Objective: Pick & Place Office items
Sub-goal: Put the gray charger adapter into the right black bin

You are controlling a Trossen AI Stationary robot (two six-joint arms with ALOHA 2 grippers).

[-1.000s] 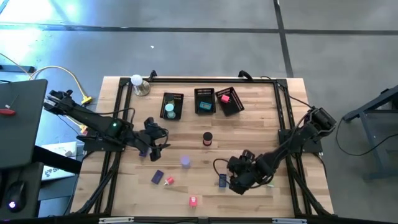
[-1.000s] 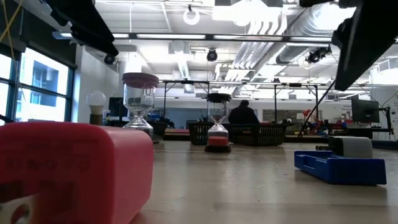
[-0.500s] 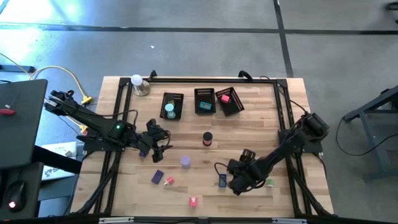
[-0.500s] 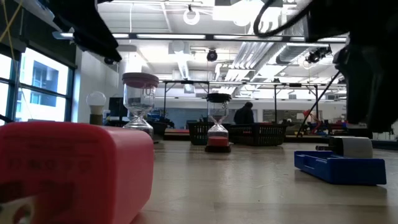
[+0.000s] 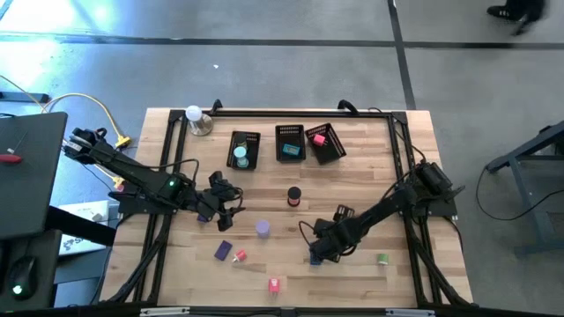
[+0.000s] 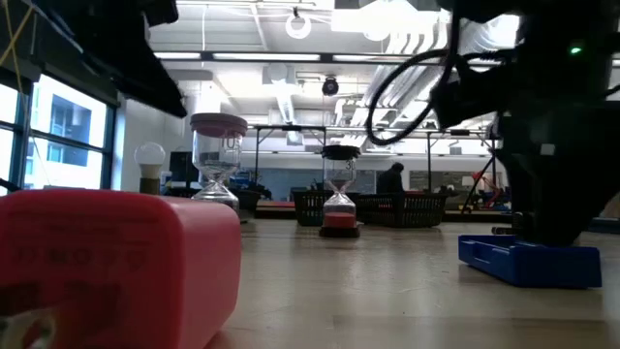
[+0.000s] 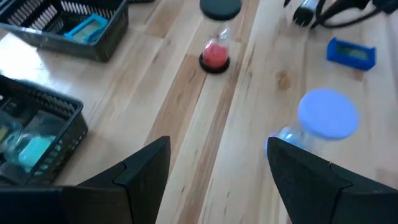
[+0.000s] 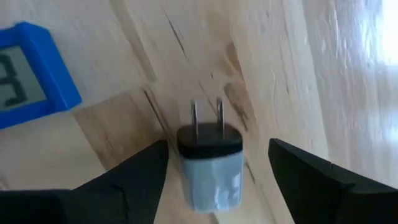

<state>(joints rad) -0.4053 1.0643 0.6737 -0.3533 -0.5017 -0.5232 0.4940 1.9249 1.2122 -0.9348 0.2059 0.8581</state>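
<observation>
The right arm reaches low across the wooden surface [image 5: 370,167], its tool [image 8: 211,186] spread wide around a grey plug [image 8: 210,163] lying flat, prongs pointing away from the wrist, beside a blue timer [image 8: 28,74]. The left tool [image 7: 214,168] hovers open near a purple hourglass [image 7: 324,118].

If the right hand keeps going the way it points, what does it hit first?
Most likely the grey plug adapter with a black face and two metal prongs, lying between the right hand's open fingers; the blue display block sits off to one side.
</observation>
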